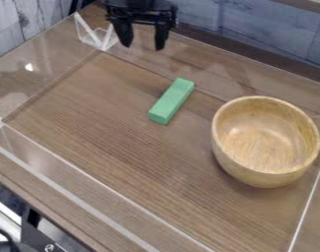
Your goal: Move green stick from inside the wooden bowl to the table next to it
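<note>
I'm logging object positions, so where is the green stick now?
In the camera view, the green stick lies on the table, just left of the wooden bowl.
</note>
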You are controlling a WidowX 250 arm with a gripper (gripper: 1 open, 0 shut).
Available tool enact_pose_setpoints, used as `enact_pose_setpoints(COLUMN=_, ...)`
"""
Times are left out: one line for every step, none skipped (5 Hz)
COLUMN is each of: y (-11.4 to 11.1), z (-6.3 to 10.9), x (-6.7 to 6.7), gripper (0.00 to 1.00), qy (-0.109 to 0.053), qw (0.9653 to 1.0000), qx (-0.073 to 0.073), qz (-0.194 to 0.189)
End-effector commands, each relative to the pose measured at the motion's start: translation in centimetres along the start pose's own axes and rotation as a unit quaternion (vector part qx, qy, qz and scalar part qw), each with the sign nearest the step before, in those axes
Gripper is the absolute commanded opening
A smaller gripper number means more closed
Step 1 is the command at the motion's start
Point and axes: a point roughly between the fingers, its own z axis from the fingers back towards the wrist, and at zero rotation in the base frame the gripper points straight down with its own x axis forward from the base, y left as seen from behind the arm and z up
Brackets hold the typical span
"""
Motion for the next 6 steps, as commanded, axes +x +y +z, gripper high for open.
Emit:
enact_pose_setpoints(y=-1.3, z=2.7, x=0.7, gripper=1.0, qy=-0.032, qw=0.9986, qx=-0.013, qz=-0.041)
enact_pose_setpoints(y=-2.2, z=3.7, x=-0.1, gripper=1.0, qy=-0.033, qw=0.9993, qx=-0.006, qz=-0.019)
enact_pose_setpoints(y=-2.9, z=4.3, x=-0.8, gripper=1.0, qy=-0.033, qw=0.9994, qx=0.004, qz=0.006)
enact_pose_setpoints(y=-2.9, z=4.6, x=-1.5, gripper=1.0, qy=-0.036, qw=0.9993, qx=0.007, qz=-0.01)
enact_pose_setpoints(y=-2.4, z=4.7, x=-2.0, gripper=1.0, qy=-0.038, qw=0.999, qx=0.011, qz=-0.022)
enact_pose_setpoints(y=-1.3, z=5.3, x=-2.0, gripper=1.0, qy=-0.043, qw=0.9987, qx=0.024, qz=0.014)
